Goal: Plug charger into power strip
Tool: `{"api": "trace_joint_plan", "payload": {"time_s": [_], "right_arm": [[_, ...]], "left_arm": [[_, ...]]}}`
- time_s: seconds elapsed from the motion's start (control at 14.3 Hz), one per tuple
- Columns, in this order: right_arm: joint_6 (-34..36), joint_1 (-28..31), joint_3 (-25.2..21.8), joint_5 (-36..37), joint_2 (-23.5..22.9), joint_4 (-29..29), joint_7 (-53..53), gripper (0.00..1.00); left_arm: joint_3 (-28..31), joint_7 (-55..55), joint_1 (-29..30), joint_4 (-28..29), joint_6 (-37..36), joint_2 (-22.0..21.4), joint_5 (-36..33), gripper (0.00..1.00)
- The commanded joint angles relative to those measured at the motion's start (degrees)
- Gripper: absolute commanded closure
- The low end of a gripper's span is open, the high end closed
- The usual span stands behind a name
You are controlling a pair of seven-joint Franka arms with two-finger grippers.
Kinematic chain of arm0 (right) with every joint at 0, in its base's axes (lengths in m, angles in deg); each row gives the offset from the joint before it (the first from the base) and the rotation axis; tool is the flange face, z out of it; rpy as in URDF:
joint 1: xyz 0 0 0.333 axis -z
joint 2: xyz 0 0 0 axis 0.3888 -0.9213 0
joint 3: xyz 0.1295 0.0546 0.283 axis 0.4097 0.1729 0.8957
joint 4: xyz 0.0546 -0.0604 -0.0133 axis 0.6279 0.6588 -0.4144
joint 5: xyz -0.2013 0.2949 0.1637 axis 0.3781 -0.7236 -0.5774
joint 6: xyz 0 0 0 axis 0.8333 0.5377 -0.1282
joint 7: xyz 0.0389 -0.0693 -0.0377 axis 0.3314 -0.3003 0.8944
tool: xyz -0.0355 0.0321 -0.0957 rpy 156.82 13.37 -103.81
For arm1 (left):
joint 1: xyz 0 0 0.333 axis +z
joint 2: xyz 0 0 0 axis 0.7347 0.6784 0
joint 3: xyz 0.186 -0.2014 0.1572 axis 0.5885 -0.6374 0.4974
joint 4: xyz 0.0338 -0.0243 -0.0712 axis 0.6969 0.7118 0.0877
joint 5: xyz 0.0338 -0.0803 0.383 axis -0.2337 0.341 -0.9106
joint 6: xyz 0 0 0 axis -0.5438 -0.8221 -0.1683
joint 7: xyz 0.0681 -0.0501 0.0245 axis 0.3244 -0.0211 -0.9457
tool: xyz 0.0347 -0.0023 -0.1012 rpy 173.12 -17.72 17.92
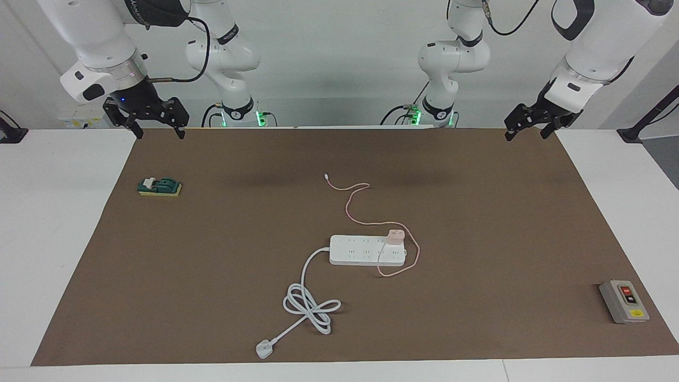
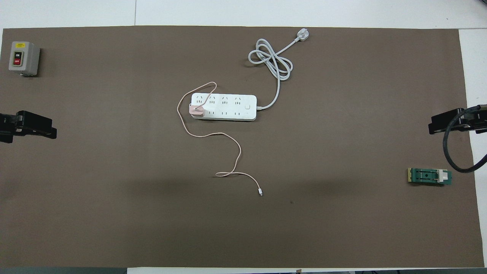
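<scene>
The white power strip (image 1: 360, 250) (image 2: 228, 107) lies flat in the middle of the brown mat. The pale pink charger (image 1: 395, 236) (image 2: 196, 110) sits upright on the strip's end socket, toward the left arm's end. Its thin pink cable (image 1: 353, 199) (image 2: 232, 144) loops off the strip and trails toward the robots. My left gripper (image 1: 525, 137) (image 2: 51, 132) hangs open and empty over the middle of the mat's edge by the left arm. My right gripper (image 1: 160, 135) (image 2: 433, 127) hangs open and empty over the middle of the edge by the right arm.
The strip's thick white cord (image 1: 310, 305) (image 2: 271, 62) coils farther from the robots and ends in a white plug (image 1: 263, 348). A grey button box (image 1: 623, 301) (image 2: 23, 58) stands toward the left arm's end. A green block (image 1: 159, 187) (image 2: 430, 176) lies under the right gripper's side.
</scene>
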Motion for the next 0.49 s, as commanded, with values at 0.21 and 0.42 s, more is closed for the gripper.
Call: {"api": "trace_joint_plan", "payload": {"time_s": [0.21,0.42], "right_arm": [[0.28,0.81,0.31,-1.02,0.12,-0.3,1.16,0.0],[0.28,0.81,0.31,-1.02,0.12,-0.3,1.16,0.0]], "left_arm": [[0.35,-0.52,-1.41,2.52,1.19,-2.01,-1.05,0.0],[0.35,-0.52,-1.32,2.43,1.09,-2.01,-0.96,0.0]]}}
